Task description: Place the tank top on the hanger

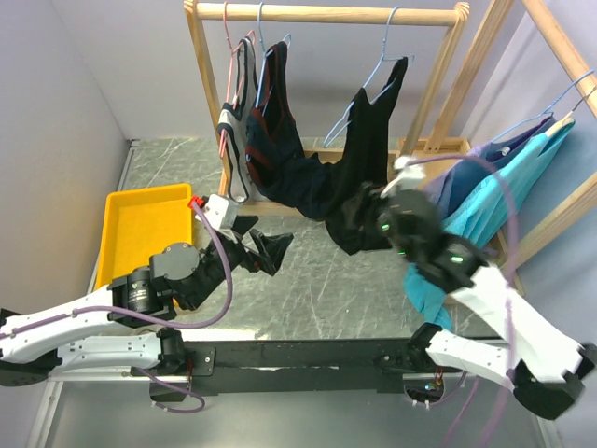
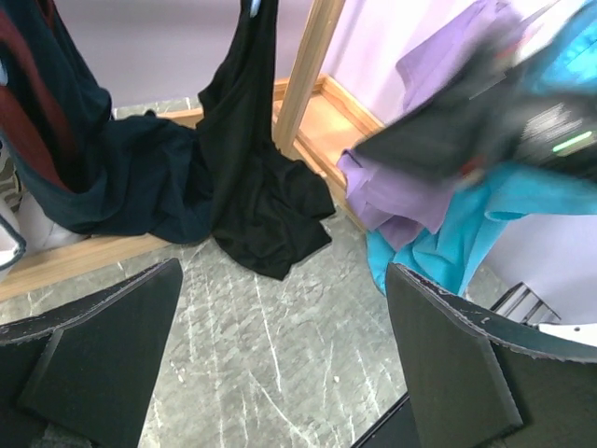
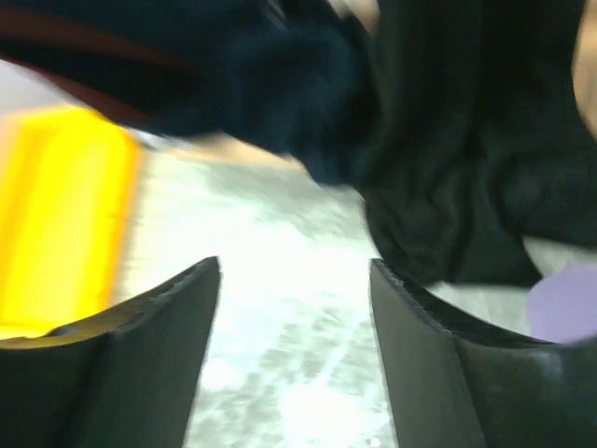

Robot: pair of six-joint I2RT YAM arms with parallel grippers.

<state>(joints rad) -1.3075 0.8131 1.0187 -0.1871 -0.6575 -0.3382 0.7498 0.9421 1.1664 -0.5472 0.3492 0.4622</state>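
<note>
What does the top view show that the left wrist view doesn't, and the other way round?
Top only: the rail and the yellow tray. Left wrist only: nothing of note. Both: the tank top hanging, the open left gripper, the purple garment and the teal garment.

The left arm (image 1: 84, 331) lies low along the near edge, reaching from the near-left corner with its elbow bent; its wrist (image 1: 173, 271) points toward the middle of the desk; the left gripper (image 1: 264, 250) hangs over the desk's centre, its fingers (image 2: 93, 364) spread wide with nothing between them; the right arm (image 1: 485, 308) slants up and left from the near-right corner toward the hanging black top; the right gripper (image 3: 294, 364) is likewise parted and empty, though its wrist view is blurred.
</note>
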